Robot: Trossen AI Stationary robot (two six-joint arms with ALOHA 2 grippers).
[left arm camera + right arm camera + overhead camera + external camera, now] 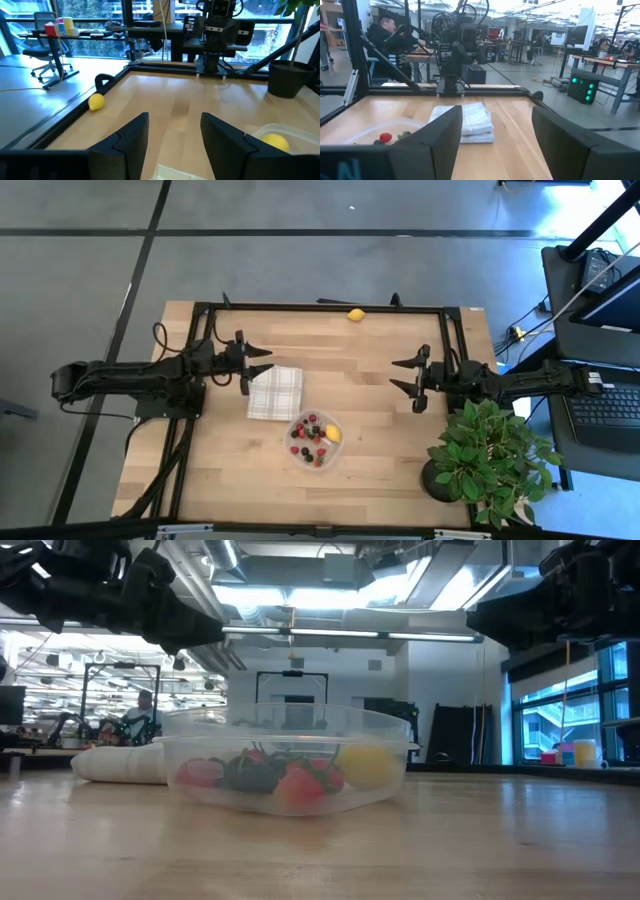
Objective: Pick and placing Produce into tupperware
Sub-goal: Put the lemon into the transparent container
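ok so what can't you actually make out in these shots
- Berry count: in the high view the berries in the tupperware are too small to count; in the low view they overlap behind its cloudy wall.
- Stray lemon: absent from the low view.
- Left gripper and right gripper, both open and empty: arms cut off by the low view's edges.
- Folded cloth: partly hidden behind the container in the low view.

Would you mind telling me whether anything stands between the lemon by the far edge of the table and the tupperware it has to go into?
Nothing visible does. The lemon lies alone at the far edge, and only bare wood separates it from the tupperware. The folded cloth lies left of that line, and the potted plant stands off to the right.
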